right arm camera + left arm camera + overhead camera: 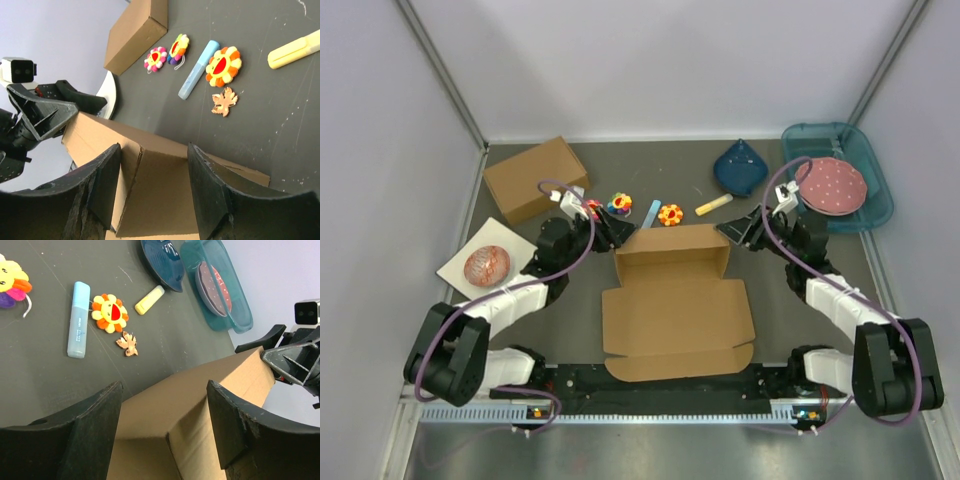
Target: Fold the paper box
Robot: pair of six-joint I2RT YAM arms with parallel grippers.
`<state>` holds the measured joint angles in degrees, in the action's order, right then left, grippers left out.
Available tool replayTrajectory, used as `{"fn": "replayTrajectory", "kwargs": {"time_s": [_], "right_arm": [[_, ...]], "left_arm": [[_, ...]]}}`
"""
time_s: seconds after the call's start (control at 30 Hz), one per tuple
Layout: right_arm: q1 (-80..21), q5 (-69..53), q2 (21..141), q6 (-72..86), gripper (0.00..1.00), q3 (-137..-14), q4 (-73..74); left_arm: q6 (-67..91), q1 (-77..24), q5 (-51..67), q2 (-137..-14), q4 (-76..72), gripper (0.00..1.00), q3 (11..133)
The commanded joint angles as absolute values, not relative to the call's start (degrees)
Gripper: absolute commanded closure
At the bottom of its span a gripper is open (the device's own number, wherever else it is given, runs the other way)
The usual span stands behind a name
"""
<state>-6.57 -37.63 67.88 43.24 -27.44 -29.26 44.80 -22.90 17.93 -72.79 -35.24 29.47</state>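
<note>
The paper box (675, 305) lies half folded at the table's middle, its back wall raised and its front flap flat. My left gripper (613, 232) is at the back left corner and my right gripper (736, 230) at the back right corner. In the left wrist view the left gripper (162, 425) is open, its fingers (85, 435) straddling the cardboard corner (170, 415). The right wrist view has the right gripper (152, 185) open, narrower, astride the end flap (165, 200); one finger (102, 185) lies close against the back wall.
A deeper brown box (535, 178) and a white sheet bearing a reddish ball (488, 265) sit at left. Behind the paper box lie flower toys (670, 214), a blue marker (652, 211) and a yellow marker (713, 205). A blue dish (740, 168) and teal tray (865, 160) stand back right.
</note>
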Motion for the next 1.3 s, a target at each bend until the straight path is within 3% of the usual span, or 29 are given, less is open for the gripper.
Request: {"fn": "replayTrajectory", "kwargs": {"time_s": [0.0,0.23,0.47,0.93,1.27], "right_arm": [[-6.33,-35.95,66.62,40.26,0.47,-24.7,-26.99],[-6.33,-34.28,66.36,40.17,0.48,-23.47,-25.84],[-6.5,-34.63,66.36,40.6,0.48,-23.38,-25.84],[-7.73,-33.75,65.39,39.64,0.48,-22.59,-24.26],[-11.51,-29.63,63.02,41.39,0.53,-14.87,-26.96]], "left_arm": [[43.33,-22.24,16.0,-69.79,-32.7,0.26,32.34],[43.06,-22.15,11.34,-61.8,-29.62,0.23,32.61],[44.12,-22.15,14.67,-52.92,-26.98,0.22,26.99],[43.95,-22.15,17.92,-56.24,-27.33,0.21,21.35],[44.47,-22.15,19.16,-61.87,-31.63,0.38,18.38]]}}
